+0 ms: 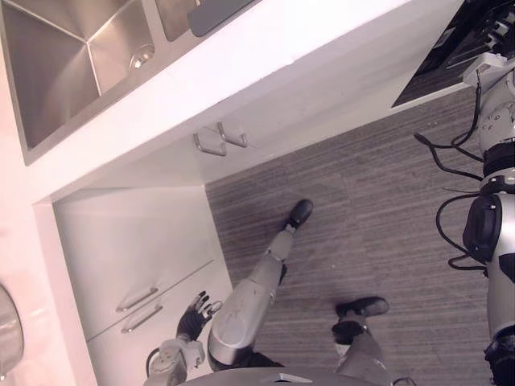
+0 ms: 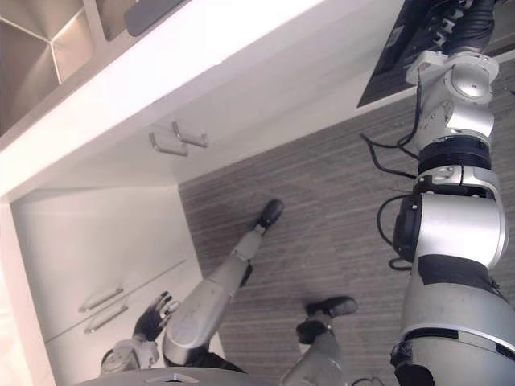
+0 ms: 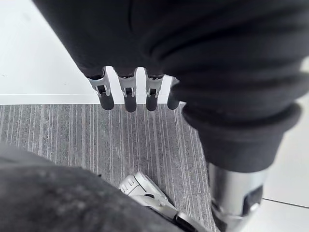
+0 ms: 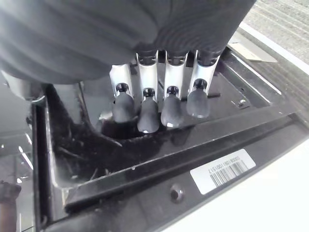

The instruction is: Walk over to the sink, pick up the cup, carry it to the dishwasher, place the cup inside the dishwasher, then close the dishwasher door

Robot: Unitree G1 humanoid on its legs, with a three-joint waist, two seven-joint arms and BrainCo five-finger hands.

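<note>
The dishwasher door (image 1: 441, 60) lies open at the far right, its black inner face (image 4: 145, 159) showing a barcode label. My right hand (image 4: 159, 104) reaches onto that inner face with its fingers mostly curled and side by side, dark tips on or just above the black panel, holding nothing. The right arm runs up the right side to the door (image 2: 385, 68). My left hand (image 1: 194, 317) hangs low by the white cabinet front, its fingers (image 3: 126, 94) straight and apart over the striped floor, also holding nothing. The steel sink (image 1: 48, 56) sits in the white counter at the far left.
A dark grey flat object (image 1: 219, 13) lies in the smaller basin beside the sink. White cabinet doors with metal bar handles (image 1: 219, 138) run under the counter. A metal pot edge (image 1: 6, 330) shows at the near left. Grey striped floor (image 1: 362, 217) lies between the cabinets and the dishwasher.
</note>
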